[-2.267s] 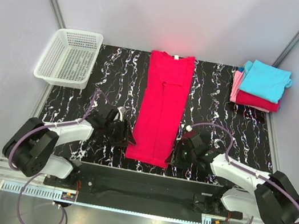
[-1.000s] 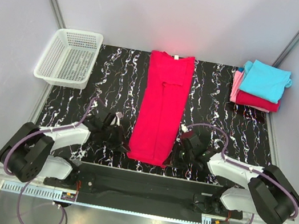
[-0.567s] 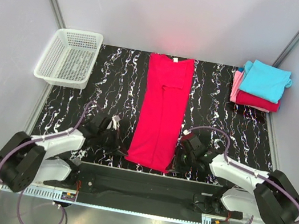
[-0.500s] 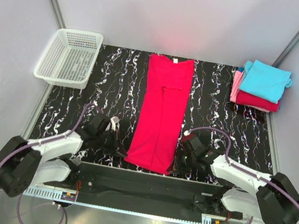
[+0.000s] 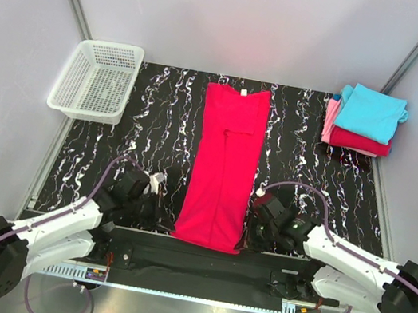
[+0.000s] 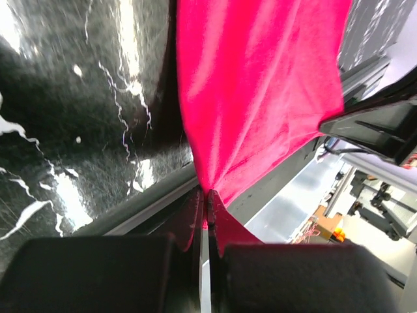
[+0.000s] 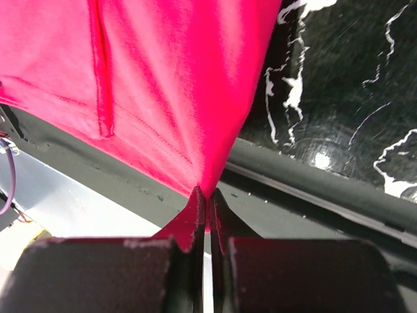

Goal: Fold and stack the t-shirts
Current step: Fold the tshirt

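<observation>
Top view with both wrist views. A crimson t-shirt [image 5: 223, 167] lies flat down the middle of the black, white-veined worktop [image 5: 152, 114], folded lengthwise into a long narrow strip, with its collar at the far end and its hem at the worktop's near edge. The left gripper [image 6: 207, 199] is closed tight on the near left corner of the hem, and the right gripper [image 7: 207, 195] is closed tight on the near right corner. In each wrist view the cloth fans out from the pinch in taut creases, and a sliver of red shows between the fingers. Both arms reach low and inward from their bases, one at each side of the strip. At the far right corner sits a stack of folded garments. A turquoise t-shirt [image 5: 371, 112] lies on top and a red t-shirt [image 5: 357, 141] beneath it. A pink t-shirt [image 5: 331, 117] shows along the stack's left side (its exact layer cannot be told). A white mesh basket [image 5: 97, 80] stands at the far left corner, overhanging the worktop's left edge and well apart from the crimson t-shirt.
</observation>
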Controlling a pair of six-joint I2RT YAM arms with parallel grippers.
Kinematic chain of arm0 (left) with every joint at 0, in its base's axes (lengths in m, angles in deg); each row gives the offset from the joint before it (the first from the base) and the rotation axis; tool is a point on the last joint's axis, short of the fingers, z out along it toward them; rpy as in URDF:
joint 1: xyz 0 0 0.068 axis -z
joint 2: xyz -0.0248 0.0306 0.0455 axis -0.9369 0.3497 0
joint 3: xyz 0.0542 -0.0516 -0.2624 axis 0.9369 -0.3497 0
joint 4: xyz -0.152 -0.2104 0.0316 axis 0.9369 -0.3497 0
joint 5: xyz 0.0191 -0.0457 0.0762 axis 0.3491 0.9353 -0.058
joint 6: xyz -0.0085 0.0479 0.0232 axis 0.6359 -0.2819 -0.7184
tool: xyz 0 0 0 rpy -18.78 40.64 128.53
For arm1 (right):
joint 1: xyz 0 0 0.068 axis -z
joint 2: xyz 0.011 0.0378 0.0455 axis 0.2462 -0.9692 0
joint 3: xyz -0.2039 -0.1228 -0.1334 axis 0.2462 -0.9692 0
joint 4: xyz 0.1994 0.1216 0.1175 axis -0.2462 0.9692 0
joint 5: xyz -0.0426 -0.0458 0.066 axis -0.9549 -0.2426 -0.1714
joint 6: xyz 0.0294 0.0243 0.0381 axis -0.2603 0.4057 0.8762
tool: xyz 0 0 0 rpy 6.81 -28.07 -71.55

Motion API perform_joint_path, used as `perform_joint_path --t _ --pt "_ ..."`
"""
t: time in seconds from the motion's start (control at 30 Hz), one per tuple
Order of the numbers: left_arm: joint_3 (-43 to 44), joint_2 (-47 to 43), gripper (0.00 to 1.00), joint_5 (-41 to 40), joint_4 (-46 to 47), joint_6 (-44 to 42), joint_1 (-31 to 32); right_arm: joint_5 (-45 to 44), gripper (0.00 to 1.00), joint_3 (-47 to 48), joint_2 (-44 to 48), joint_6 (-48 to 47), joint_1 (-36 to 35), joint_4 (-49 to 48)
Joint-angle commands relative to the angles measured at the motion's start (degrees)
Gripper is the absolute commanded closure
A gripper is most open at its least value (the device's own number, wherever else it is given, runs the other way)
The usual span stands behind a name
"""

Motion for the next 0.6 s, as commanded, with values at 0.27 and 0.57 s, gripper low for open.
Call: perform_joint_path --t 0.27,0.57 --pt "9.2 -0.5 1.0 -9.8 -3.3 0.3 2.4 -10.4 1.0 8.3 1.5 -1.2 -1.6 7.3" --pt "18.3 10.1 1.0 -21.6 -3.7 -2.7 5.7 -22.9 1.0 13.5 -2.3 -3.9 -1.7 8.7"
